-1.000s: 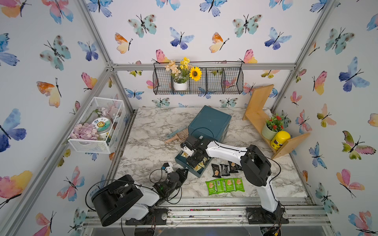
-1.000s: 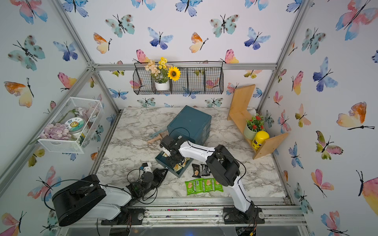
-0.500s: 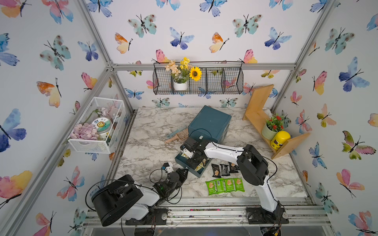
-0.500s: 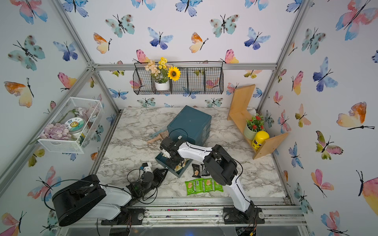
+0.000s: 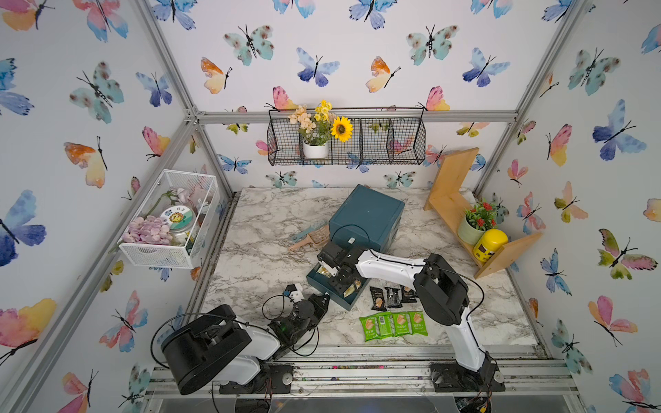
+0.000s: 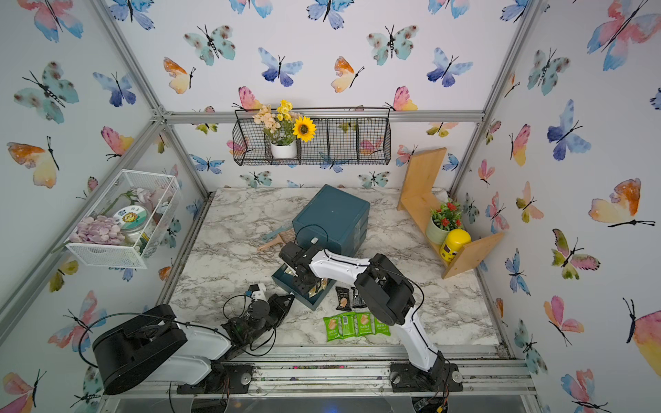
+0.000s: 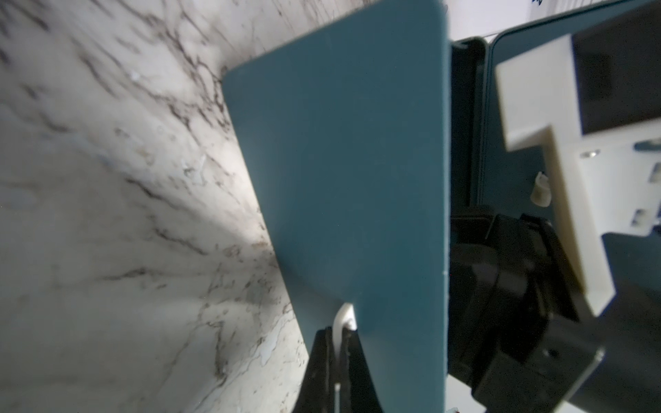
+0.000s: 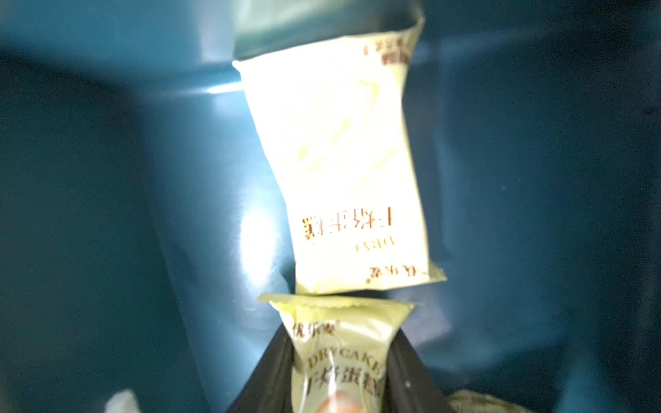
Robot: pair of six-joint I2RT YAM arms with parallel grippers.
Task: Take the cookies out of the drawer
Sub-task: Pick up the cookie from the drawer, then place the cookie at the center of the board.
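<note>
Vs a second ago: right arm's elbow has shifted slightly toward the drawer and its jaws have narrowed; left arm and the packets on the counter are unchanged.

Right end effector (image 8: 339, 361) is down inside the drawer (image 7: 350, 178), black fingers (image 8: 264, 375) pressed on both sides of a pale yellow packet (image 8: 339, 314). That is a narrow grip, not fully closed.

A second pale yellow packet (image 8: 343, 171) lies on the drawer floor just beyond it, ends touching.

Left end effector (image 7: 336, 343) is closed tight on the white handle (image 7: 345, 314) of the drawer front.

The drawer stands pulled out of the teal cabinet (image 5: 368, 211), mid-counter (image 5: 268, 232).

Cookies already out: three black packets (image 5: 393, 296) in a row just beside the drawer, toward the counter's right edge. Four green packets (image 5: 393, 323) sit side by side near the counter's front edge.

More yellow wrappers show in the drawer in both top views; count unclear.
</note>
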